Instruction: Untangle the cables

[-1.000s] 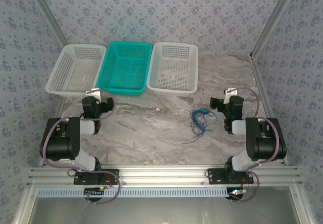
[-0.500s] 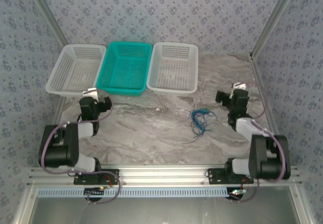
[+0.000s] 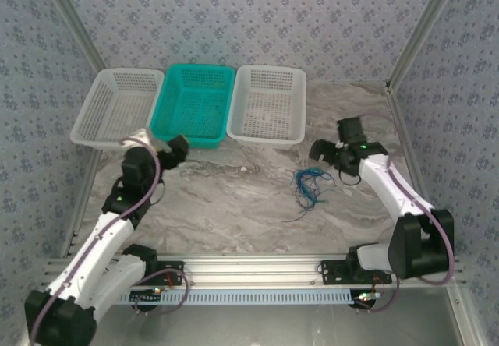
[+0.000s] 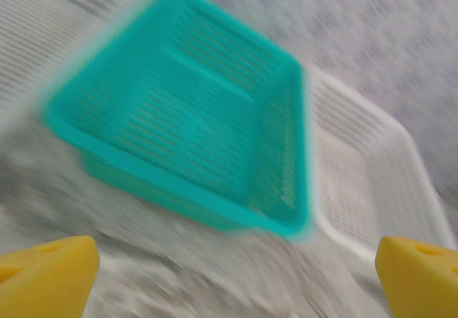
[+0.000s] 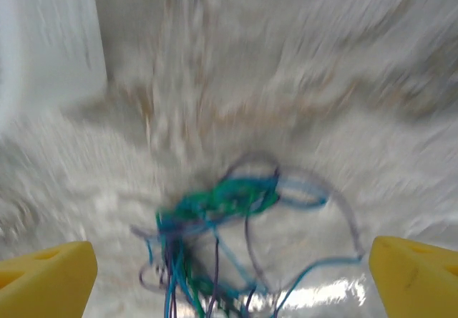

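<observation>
Landmark: teal basket (image 3: 192, 139), the middle one of three in a row at the far side of the table (image 3: 226, 202); in the left wrist view its mesh floor (image 4: 179, 124) is bare

Cables: a small loose knot of thin blue, teal-green and dark wires (image 3: 309, 184) lying on the marbled table, well to the right of the teal basket and nearer the arm bases than its near rim; from the right wrist the tangle (image 5: 215, 218) has a green clump at its middle with blue and purplish loops spreading out from it

Left gripper (image 3: 173, 150): raised just beside the teal basket's near left corner, jaws spread wide and holding nothing; in its own camera (image 4: 232, 278) the yellow pads (image 4: 43, 275) sit at the two lower corners with the teal basket between them

Right gripper (image 3: 321, 153): well to the right of the teal basket, near the cables and apart from them, jaws released and empty; in its own camera (image 5: 229, 278) the yellow pads (image 5: 415, 275) stand far apart on either side of the tangle

Left white basket (image 3: 93, 120): touching the teal basket's left wall

Right white basket (image 3: 269, 137): touching the teal basket's right wall, the cables in front of it

Writing: both wrist views are smeared and the overhead view is too small to tell any lettering
</observation>
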